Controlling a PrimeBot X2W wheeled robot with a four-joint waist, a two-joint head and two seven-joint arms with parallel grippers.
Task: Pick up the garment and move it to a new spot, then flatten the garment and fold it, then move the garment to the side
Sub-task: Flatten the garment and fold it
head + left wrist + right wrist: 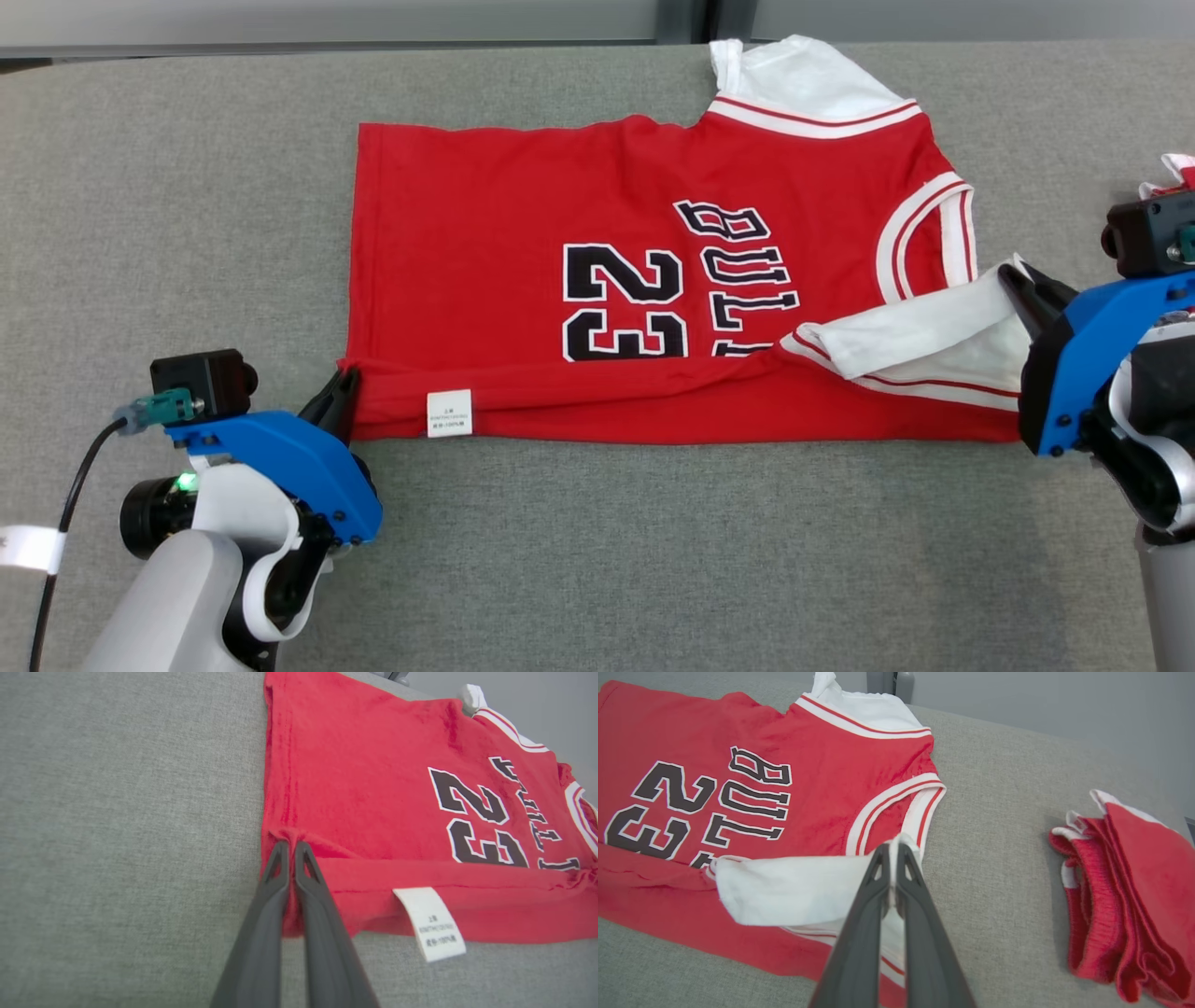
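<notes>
Jaws both clamped shut on the garment (523, 205): left on its folded hem corner (378, 406), right on a white sleeve (924, 331). It lies on the table (168, 187), nearer the far edge. Soft and floppy, so you grab corners.

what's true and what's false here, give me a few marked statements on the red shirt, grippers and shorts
1. The left gripper has its jaws shut on a corner of the red jersey-style T-shirt with black "BULLS 23" print. True.
2. The right gripper hangs open over the grey fabric surface. False: its jaws are shut on the shirt's white short sleeve.
3. The small white tag sits on the shirt's folded-over near edge. True.
4. The red-and-white shorts lie on top of the shirt. False: they lie apart from it on the surface.
</notes>
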